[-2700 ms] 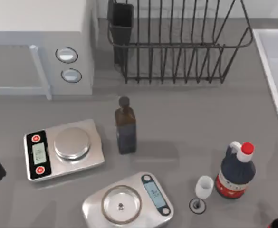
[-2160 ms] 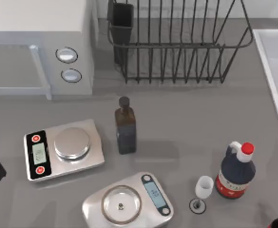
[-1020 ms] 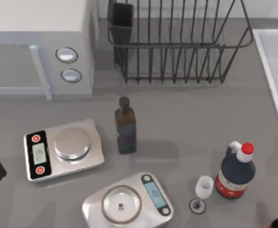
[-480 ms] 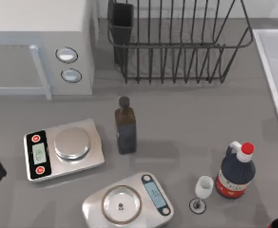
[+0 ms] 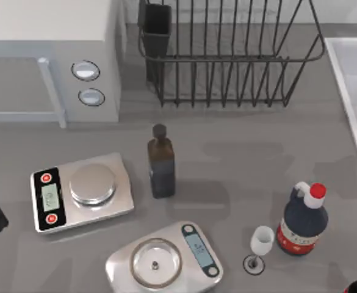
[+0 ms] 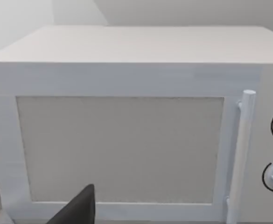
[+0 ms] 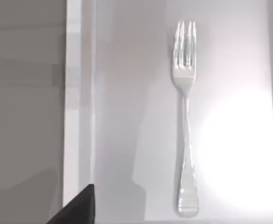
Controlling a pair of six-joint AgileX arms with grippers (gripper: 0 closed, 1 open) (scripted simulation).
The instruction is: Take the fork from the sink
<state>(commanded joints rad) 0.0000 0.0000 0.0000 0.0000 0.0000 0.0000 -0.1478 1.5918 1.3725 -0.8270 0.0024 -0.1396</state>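
As seen from the right wrist, the fork is laid flat in the sink, long axis parallel to its rim; neither claw's opening can be told.

Fork: polished silver metal, shiny. Sink: smooth pale white-grey, soft sheen. Worktop: matt grey. Dish rack: thin black wire. Two scales: brushed metal, glossy displays. Microwave: matt white, plastic look. Dark bottles: glossy; small glass: translucent white.
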